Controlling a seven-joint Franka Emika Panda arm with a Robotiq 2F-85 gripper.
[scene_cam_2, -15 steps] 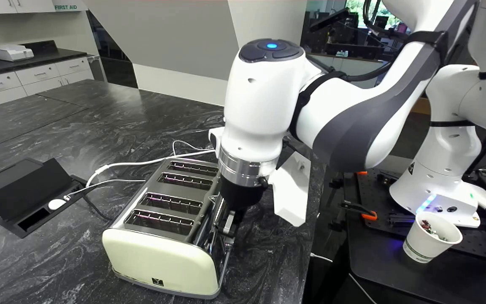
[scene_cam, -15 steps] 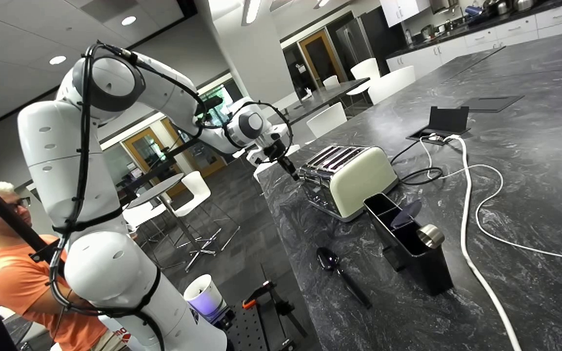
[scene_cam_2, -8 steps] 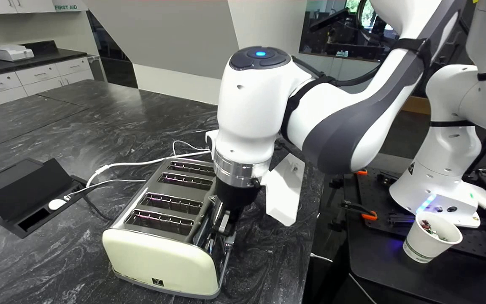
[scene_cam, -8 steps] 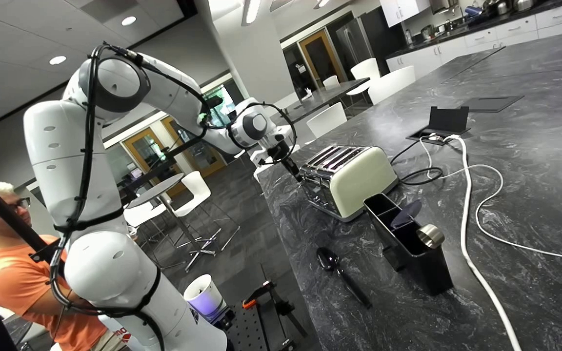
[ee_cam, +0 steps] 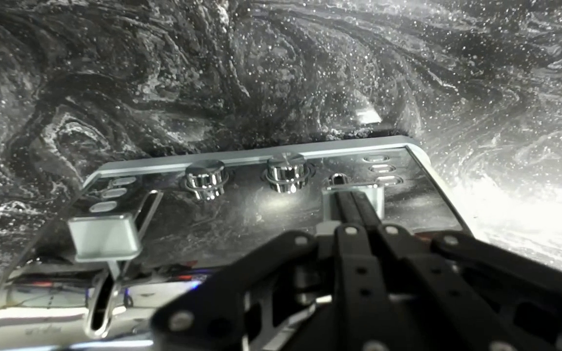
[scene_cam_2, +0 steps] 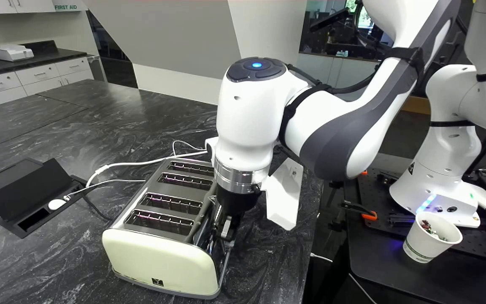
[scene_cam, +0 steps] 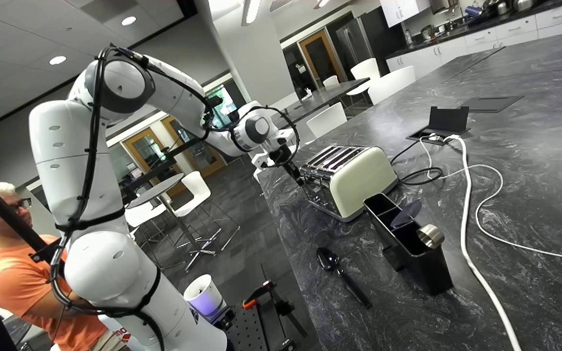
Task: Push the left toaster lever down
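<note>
The toaster (scene_cam: 366, 181) stands on the dark marbled table, with cream sides and a chrome slotted top; it shows in both exterior views (scene_cam_2: 158, 261). In the wrist view its shiny front panel (ee_cam: 242, 219) carries two square levers. My gripper (ee_cam: 353, 196) is shut, fingers together, with its tips over the face of the right-hand lever (ee_cam: 377, 200) in this view, seemingly touching it. That lever sits near the base end of its slot. The other lever (ee_cam: 105, 238) sits farther from the base. In an exterior view my gripper (scene_cam: 301, 184) is against the toaster's lever side.
Two chrome knobs (ee_cam: 287, 170) sit between the levers. A black divided container (scene_cam: 408, 243) stands beside the toaster, and a black spoon (scene_cam: 342, 278) lies near the table edge. A flip-up socket box (scene_cam_2: 36, 198) and white cables (scene_cam_2: 120, 164) lie behind the toaster.
My gripper and wrist have moved downward along the toaster's lever side, with a slight shift towards the toaster. The toaster has not moved.
</note>
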